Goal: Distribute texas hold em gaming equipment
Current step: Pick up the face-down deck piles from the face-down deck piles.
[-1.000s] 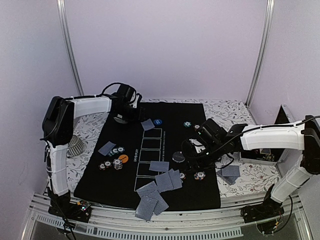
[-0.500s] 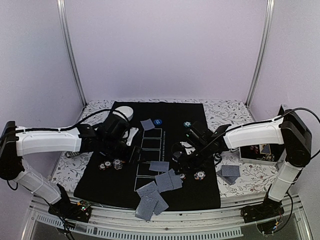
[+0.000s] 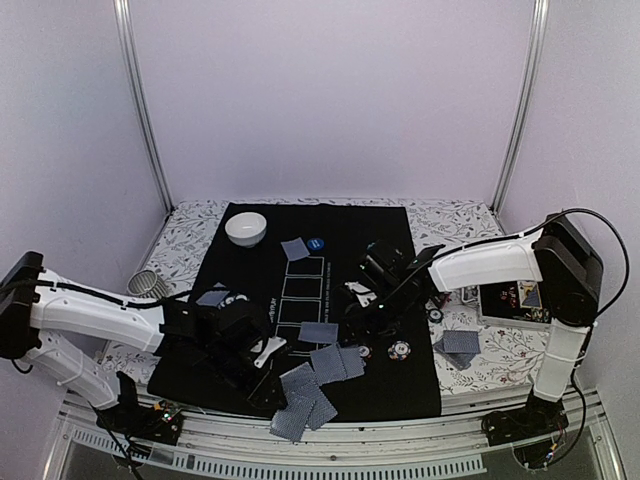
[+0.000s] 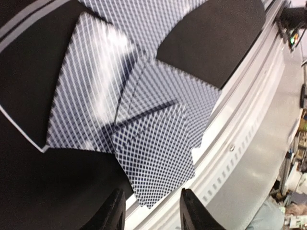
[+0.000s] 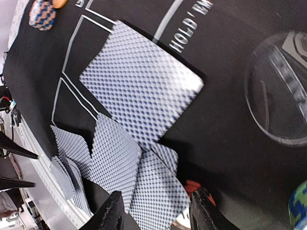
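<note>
Right wrist: "HOLD'EM" on mat (image 5: 230, 167) beside card (image 5: 141, 84).

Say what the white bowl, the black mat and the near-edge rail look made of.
White bowl: smooth, probably ceramic or plastic. Black mat: matte, likely felt or fabric, white printed lines. Rail: brushed silver metal, seemingly aluminium, screw visible.

White letters (image 5: 191, 28) on the black mat (image 5: 225, 129) say "HOLD'EM" in the right wrist view, next to a white line, and more letters at the top edge are cut off. From the top view, a small row of white writing (image 3: 271, 312) runs beside the white boxes on the mat, but it is too tiny to read. The round black disc (image 5: 283, 91) has a pale mark on it that cannot be read.
</note>
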Controlling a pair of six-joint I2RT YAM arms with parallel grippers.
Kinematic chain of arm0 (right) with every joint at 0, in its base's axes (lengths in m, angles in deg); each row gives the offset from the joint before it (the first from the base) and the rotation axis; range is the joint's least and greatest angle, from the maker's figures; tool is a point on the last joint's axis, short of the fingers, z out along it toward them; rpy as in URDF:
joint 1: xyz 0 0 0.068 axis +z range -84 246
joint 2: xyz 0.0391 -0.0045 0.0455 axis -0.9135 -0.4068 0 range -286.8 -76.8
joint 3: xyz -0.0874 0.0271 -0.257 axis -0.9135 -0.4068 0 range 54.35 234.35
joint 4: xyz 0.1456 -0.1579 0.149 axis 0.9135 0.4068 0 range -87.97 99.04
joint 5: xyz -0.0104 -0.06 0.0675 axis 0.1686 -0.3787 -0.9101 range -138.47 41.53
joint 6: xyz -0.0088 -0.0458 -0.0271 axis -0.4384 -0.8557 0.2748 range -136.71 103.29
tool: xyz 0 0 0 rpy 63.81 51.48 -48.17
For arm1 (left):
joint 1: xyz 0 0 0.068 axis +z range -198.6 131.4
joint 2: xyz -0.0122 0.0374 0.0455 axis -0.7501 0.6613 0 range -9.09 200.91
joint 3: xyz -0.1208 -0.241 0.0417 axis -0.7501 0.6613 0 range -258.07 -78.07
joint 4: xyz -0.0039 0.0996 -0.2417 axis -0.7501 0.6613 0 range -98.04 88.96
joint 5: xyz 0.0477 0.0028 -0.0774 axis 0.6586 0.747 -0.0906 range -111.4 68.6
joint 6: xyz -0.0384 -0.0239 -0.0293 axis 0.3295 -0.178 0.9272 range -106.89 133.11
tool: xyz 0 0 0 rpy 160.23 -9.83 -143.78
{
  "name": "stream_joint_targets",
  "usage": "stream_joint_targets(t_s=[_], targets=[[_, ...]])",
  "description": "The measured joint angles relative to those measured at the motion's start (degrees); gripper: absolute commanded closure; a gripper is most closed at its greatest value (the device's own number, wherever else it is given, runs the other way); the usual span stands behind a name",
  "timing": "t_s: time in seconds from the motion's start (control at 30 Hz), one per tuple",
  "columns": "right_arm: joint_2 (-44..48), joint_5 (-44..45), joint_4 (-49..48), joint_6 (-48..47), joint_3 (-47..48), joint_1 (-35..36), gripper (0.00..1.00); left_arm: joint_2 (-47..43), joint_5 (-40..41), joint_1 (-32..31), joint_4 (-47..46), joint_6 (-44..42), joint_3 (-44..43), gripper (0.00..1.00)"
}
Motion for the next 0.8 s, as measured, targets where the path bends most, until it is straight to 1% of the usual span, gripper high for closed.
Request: stream_joint_targets(t_s=[0.2, 0.4, 0.8], targets=[[-1.18, -2.25, 0.11, -2.51, 0.96, 0.0, 0.57, 3.98, -1.81, -1.25, -3.13, -0.11, 0.98, 0.59], [-1.25, -4.7, 0.17, -3.28, 0.96, 0.15, 0.57, 6.73, -2.03, -1.25, -6.97, -0.2, 2.62, 0.59], [-3.96, -10.58, -1.95, -1.99, 2.99, 3.76, 0.59, 8.9, -1.95, -1.25, -10.36, -0.31, 3.61, 0.59]])
